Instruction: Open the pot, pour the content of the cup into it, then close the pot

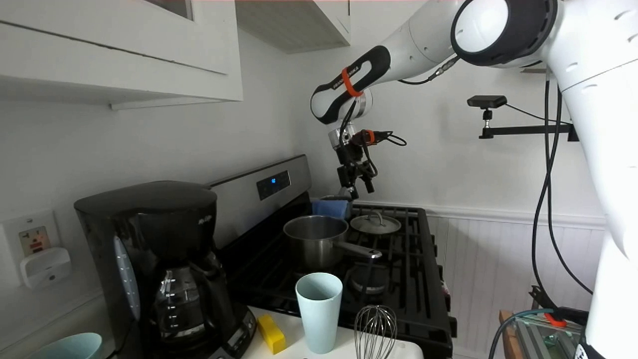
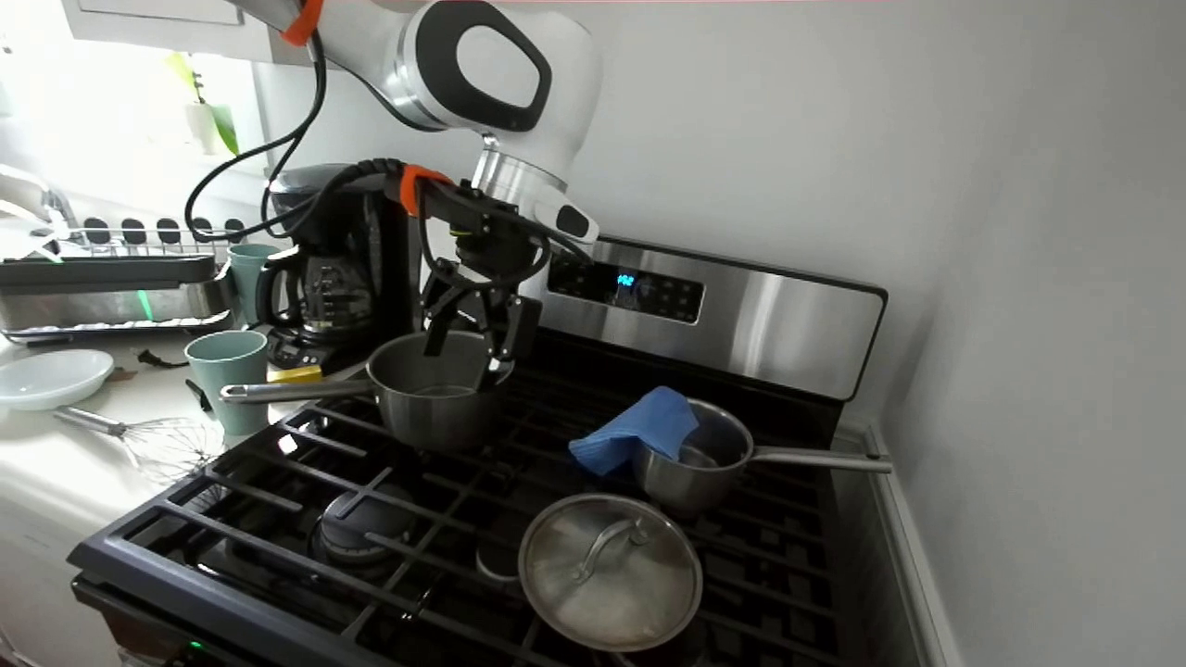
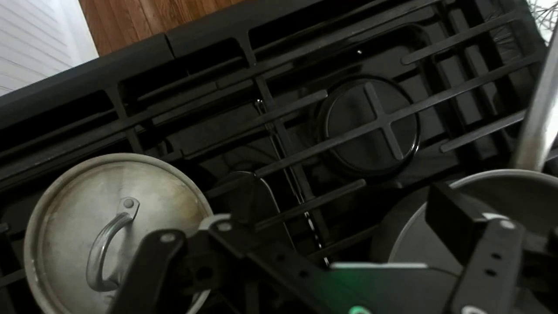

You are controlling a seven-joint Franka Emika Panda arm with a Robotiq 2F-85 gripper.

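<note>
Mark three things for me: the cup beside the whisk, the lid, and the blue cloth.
Cup (image 1: 319, 321): in an exterior view, on its outer wall.
Lid (image 2: 618, 576): in an exterior view, on its metal top.
Blue cloth (image 2: 639, 428): in an exterior view, mid-fabric.

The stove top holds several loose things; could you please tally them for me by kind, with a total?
Pots: 2 (bare pot, cloth-draped pot)
Lids: 1 (metal lid)
Cloths: 1 (blue cloth)
Total: 4
</note>
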